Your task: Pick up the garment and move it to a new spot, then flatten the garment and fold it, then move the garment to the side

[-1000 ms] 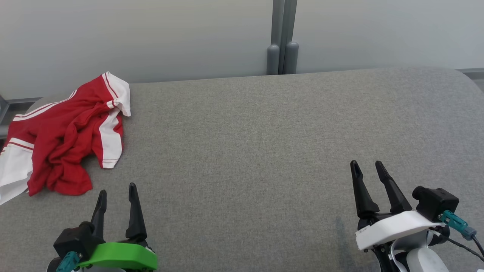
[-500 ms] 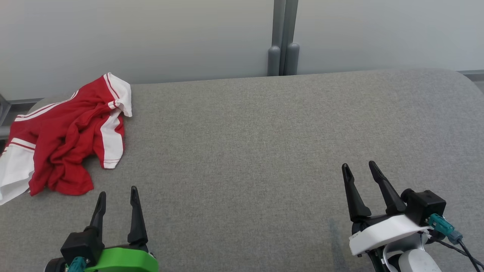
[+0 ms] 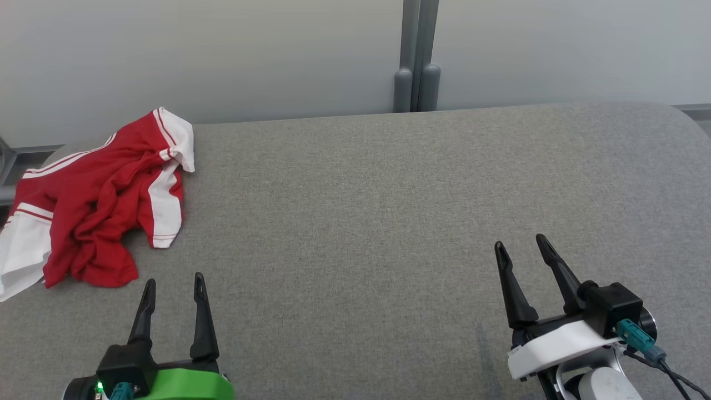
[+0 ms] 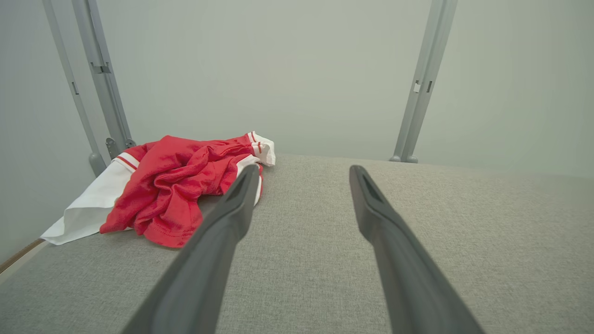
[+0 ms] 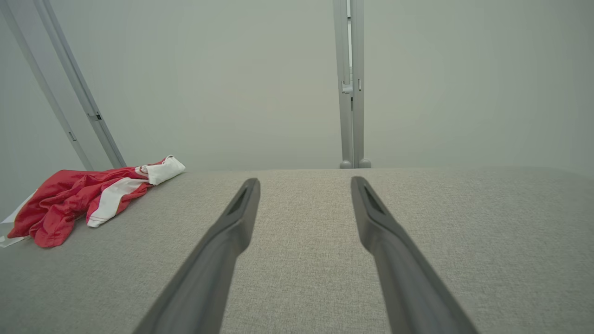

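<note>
At the lower edge of the head view, the left gripper [image 3: 174,279] on its green mount and the right gripper [image 3: 519,241] on its white mount both stand with fingers spread apart and nothing between them. They hover over the grey fabric surface [image 3: 361,222], well apart from each other.

Further ahead, near the far left corner, the red and white garment [image 3: 94,211] lies crumpled in a heap, and no finger touches it. The left wrist view sees it from close and low: one dark finger [image 4: 222,232] covers a bit of its right edge, and a white part lies flat toward the left edge of the surface. The right wrist view has the heap far to the left, with bare fabric between its released fingers.

Behind the surface stands a pale wall with a grey post [image 3: 415,55]. The left wrist view adds two more posts [image 4: 100,93] behind the heap.
</note>
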